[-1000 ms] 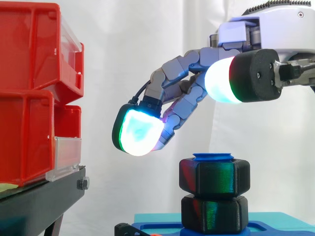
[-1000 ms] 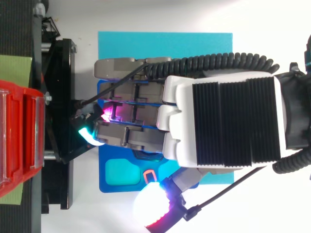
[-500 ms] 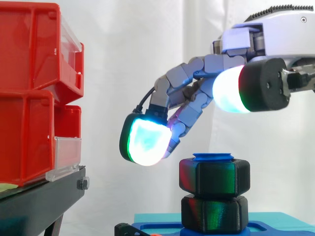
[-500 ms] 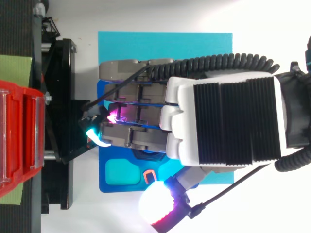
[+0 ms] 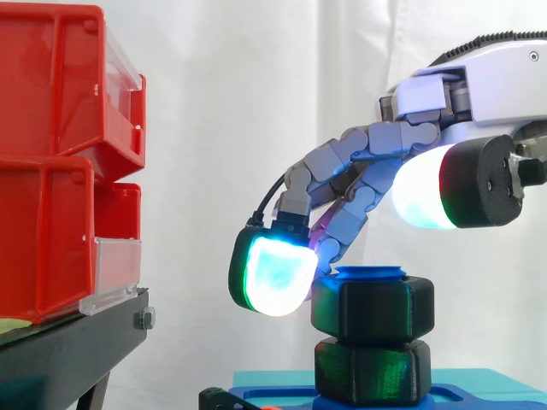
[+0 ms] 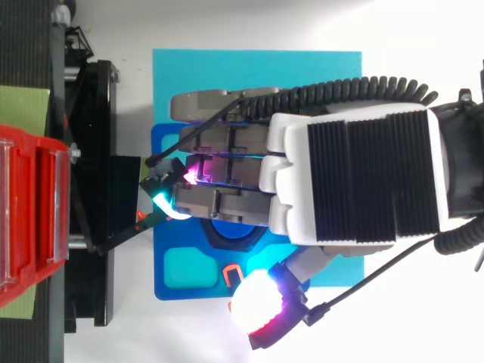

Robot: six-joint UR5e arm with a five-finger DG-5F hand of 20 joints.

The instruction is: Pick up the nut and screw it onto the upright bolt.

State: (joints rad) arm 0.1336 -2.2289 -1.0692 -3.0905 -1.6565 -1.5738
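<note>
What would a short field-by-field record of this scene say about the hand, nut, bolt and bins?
hand: open, fingers bent downward, holding nothing
fingertip: glowing pad beside the nut's left side; contact unclear
nut: black, on the bolt near its top
bolt: blue, upright, top showing above the nut
base: blue
bins: red, on the black stand

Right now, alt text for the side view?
The robot hand extends in from the right, arched over a black upper nut stacked on a lower nut on a blue upright bolt. One glowing cyan fingertip sits beside the upper nut. Red bins stand at left.
</note>
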